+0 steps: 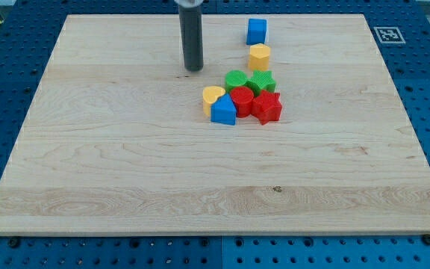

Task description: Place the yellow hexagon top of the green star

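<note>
Now, tip: you see my tip [193, 69] on the worktop [125, 164], left of the yellow hexagon [259, 56], well apart.
Jaws: none on this rod; it holds nothing.
Yellow hexagon: just above the green star [262, 81], below the blue cube [257, 31].
Cluster: green cylinder [235, 79], red cylinder [242, 99], red star [267, 107], yellow heart [212, 96], blue block [223, 111], packed together.

My tip [193, 69] rests left of the yellow hexagon [260, 56], which sits just beyond the green star [261, 81]
</note>
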{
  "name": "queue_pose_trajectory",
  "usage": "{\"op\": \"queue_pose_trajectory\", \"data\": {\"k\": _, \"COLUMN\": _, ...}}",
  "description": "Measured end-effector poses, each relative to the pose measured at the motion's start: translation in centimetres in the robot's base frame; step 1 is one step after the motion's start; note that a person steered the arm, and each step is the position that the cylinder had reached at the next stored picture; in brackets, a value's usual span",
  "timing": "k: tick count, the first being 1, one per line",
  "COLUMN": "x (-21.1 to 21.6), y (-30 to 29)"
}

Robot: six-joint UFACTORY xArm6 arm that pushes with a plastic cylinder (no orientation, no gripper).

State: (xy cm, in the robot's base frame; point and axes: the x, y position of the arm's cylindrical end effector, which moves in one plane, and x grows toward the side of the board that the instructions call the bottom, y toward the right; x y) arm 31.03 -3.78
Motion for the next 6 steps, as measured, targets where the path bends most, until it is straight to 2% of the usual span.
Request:
{"op": "queue_pose_trajectory", "data": {"k": 1, "x": -4.3, "y": 5.4}}
{"op": "queue_pose_trajectory", "data": {"k": 2, "x": -4.5, "y": 10.6}}
{"op": "queue_pose_trajectory", "data": {"k": 3, "x": 0.2, "y": 13.1}}
{"op": "queue_pose_trajectory", "data": {"k": 4, "x": 2.6, "y": 13.1}}
{"op": "queue_pose_trajectory", "data": {"k": 5, "x": -0.1, "y": 11.3}}
{"op": "queue_pose_trajectory", "data": {"k": 6, "x": -0.4, "y": 6.6}}
